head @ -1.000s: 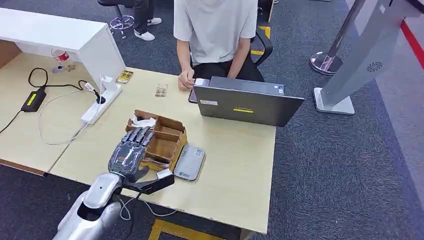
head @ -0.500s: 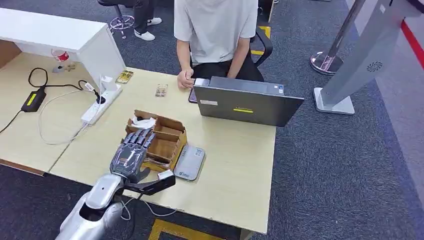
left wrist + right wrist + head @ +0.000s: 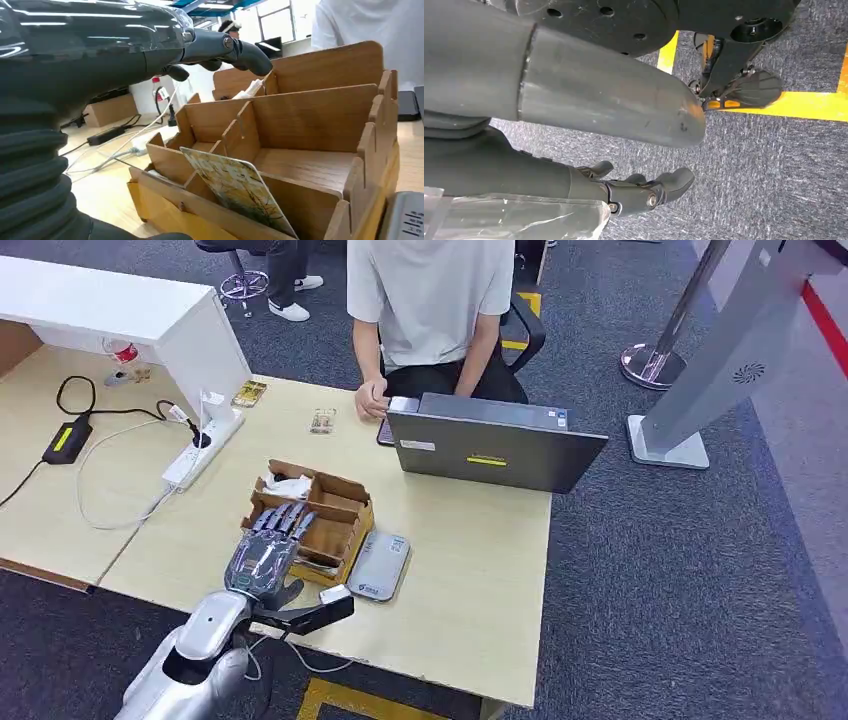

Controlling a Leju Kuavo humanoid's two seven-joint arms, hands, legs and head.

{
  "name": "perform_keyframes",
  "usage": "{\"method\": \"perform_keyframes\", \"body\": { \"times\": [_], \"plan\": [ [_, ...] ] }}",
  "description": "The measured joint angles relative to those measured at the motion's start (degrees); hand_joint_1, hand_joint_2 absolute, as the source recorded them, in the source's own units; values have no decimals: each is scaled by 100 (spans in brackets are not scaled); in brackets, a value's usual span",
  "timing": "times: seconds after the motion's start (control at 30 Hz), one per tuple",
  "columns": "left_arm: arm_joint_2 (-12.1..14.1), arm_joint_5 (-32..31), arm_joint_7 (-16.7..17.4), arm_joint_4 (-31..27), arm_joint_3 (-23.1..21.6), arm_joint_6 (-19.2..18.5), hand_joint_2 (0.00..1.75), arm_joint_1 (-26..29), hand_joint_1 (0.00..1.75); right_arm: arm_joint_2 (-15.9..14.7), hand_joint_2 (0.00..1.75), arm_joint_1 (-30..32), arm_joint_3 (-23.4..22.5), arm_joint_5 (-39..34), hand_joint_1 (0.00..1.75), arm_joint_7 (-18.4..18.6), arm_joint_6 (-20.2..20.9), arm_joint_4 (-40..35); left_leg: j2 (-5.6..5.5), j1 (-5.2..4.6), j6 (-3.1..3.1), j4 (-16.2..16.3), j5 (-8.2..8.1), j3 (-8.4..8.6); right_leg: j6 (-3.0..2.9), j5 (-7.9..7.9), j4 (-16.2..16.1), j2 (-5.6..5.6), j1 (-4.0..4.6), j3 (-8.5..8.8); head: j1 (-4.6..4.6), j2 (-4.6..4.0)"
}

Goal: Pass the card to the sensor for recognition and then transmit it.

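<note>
One card [image 3: 235,192] is leaned in the box [image 3: 335,525] under the empty, spread left hand [image 3: 265,550], so it's easily knocked flat.

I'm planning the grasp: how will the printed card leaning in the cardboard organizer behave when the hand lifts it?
The card looks thin, flat and probably stiff and light. Its glossy face may be slippery. Leaning in a slot of the cardboard organizer, it could tip if nudged.

My left hand [image 3: 268,552] hovers over the box [image 3: 335,525]; the card [image 3: 235,192] leans in its near compartment, the sensor [image 3: 380,565] just right.
</note>
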Motion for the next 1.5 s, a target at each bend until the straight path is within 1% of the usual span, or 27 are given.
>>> {"method": "perform_keyframes", "body": {
  "times": [0.17, 0.2, 0.5, 0.77, 0.97, 1.07, 1.2, 1.5],
  "plan": [
    [2, 0, -11, 0, -2, 2, 175, 5, 0, 0, 0, 0, -7, 22, 0, 2, -7, 0, 0, 0, 0, 0, 0, 0, 0, 0, 0, 0, 0, 0, 0, 0],
    [4, 2, -20, 0, -2, 2, 175, 6, 175, 0, 0, 0, -7, 28, 0, 7, -11, 0, 0, 0, 0, 0, 0, 0, 0, 0, 0, 0, 0, 0, 0, 0],
    [72, 210, -216, 0, 0, 15, 175, 106, 175, 0, 0, 1, -26, 48, 0, 7, 50, 0, 0, 0, 0, 0, 0, -1, 0, 0, 0, 0, 0, 0, 0, 0],
    [160, 278, -238, -2, -2, 7, 175, 124, 175, 0, 0, 2, -28, 72, 0, 7, 66, 0, -1, 0, 0, 0, 0, 0, 0, 0, 0, -1, 0, 1, 0, 0],
    [201, 282, -238, -2, 0, -7, 175, 124, 175, 0, 0, 2, -33, 85, 0, 7, 72, 0, -1, 0, 0, 0, 0, 0, 0, 0, 0, -1, 0, 1, 0, 0],
    [203, 240, -183, -2, 0, 0, 175, 124, 175, 0, 0, 1, -39, 85, 0, 7, 72, 0, -1, 0, 0, 0, 0, 0, 0, 0, 0, -1, 0, 1, 0, 0],
    [186, 208, -142, -9, 0, 258, 175, 132, 175, 0, 0, 2, -85, 105, 0, -2, 72, 0, -1, 0, 0, 0, 0, 0, 0, 0, 0, 0, 0, 0, 0, 0],
    [140, 131, -68, -57, 0, 319, 175, 134, 175, 0, 0, 1, -149, 120, 0, -2, 68, 0, -1, 0, 0, 0, 0, -1, 0, 0, 0, -1, 0, 0, 0, 0]
  ]
}}
